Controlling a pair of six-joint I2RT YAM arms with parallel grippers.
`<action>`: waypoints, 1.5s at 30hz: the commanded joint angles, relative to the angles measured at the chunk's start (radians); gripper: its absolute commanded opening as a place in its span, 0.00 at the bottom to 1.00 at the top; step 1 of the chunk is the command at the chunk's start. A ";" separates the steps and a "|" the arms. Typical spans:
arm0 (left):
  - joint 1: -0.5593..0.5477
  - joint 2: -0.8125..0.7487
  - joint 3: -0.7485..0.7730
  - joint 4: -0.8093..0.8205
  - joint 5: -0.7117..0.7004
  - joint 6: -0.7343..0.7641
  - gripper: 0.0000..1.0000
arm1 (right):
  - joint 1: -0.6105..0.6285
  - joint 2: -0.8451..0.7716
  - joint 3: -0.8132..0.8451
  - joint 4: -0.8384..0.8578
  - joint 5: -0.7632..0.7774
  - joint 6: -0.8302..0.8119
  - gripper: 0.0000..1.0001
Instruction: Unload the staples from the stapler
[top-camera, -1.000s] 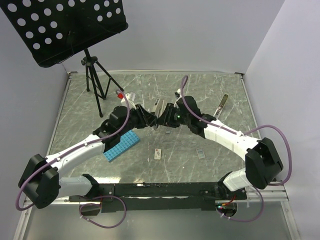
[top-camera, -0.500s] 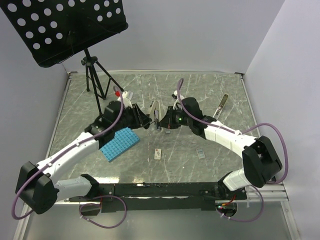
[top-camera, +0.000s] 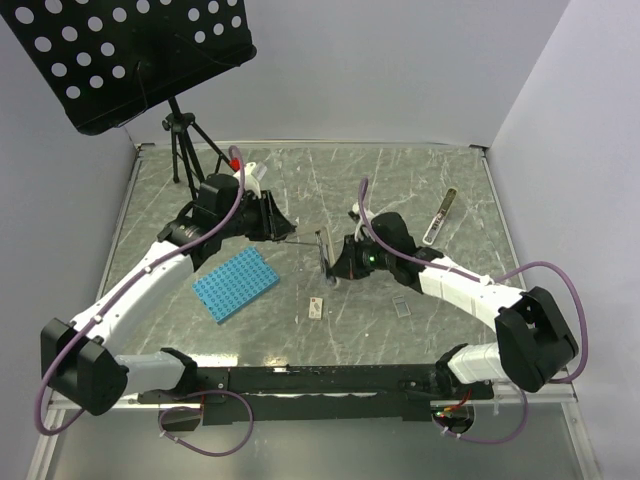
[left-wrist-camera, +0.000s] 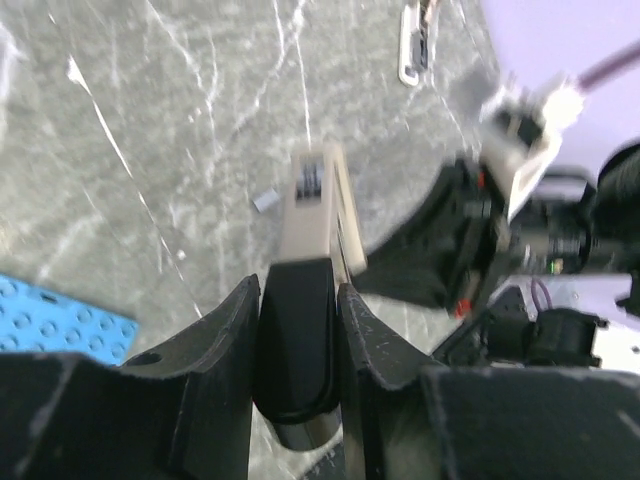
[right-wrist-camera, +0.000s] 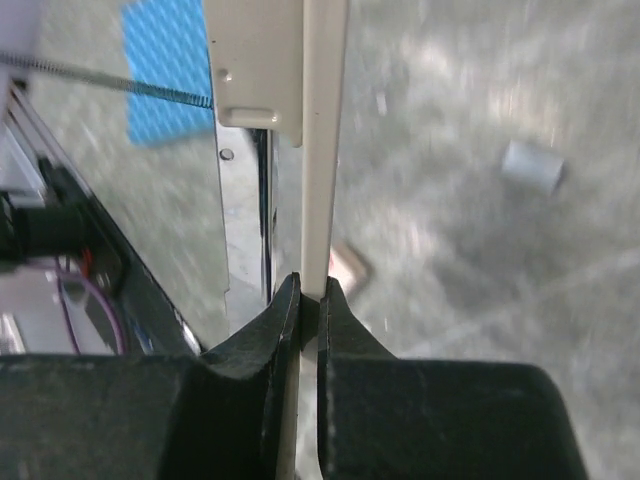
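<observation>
The stapler (top-camera: 323, 255) is pulled apart between my two grippers, above the middle of the table. My right gripper (top-camera: 334, 263) is shut on its thin pale top part, seen edge-on in the right wrist view (right-wrist-camera: 322, 150). My left gripper (top-camera: 278, 228) is shut on a black part of the stapler (left-wrist-camera: 295, 340), held to the left of the pale part (left-wrist-camera: 315, 205). A thin coiled spring (top-camera: 300, 241) stretches between the two parts and also shows in the right wrist view (right-wrist-camera: 110, 82). No loose staples can be made out.
The blue studded plate (top-camera: 235, 283) lies flat near my left arm. A small white tag with a red mark (top-camera: 317, 308) and a small grey piece (top-camera: 402, 306) lie toward the front. A silvery strip (top-camera: 440, 215) lies at the right. A music stand tripod (top-camera: 190, 160) stands at the back left.
My left gripper has drawn back and left with the black part, stretching the spring. My right gripper has shifted slightly right and nearer with the pale part. The blue plate is now uncovered.
</observation>
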 joint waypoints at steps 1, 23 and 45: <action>0.036 0.049 0.037 0.287 -0.137 0.059 0.01 | 0.068 -0.112 -0.027 -0.108 -0.197 -0.143 0.00; 0.036 0.293 0.072 0.501 -0.011 -0.067 0.55 | 0.076 -0.224 -0.070 0.027 -0.384 -0.019 0.00; 0.042 0.233 0.305 0.185 -0.192 -0.037 0.90 | 0.012 -0.132 -0.067 0.117 -0.341 0.142 0.00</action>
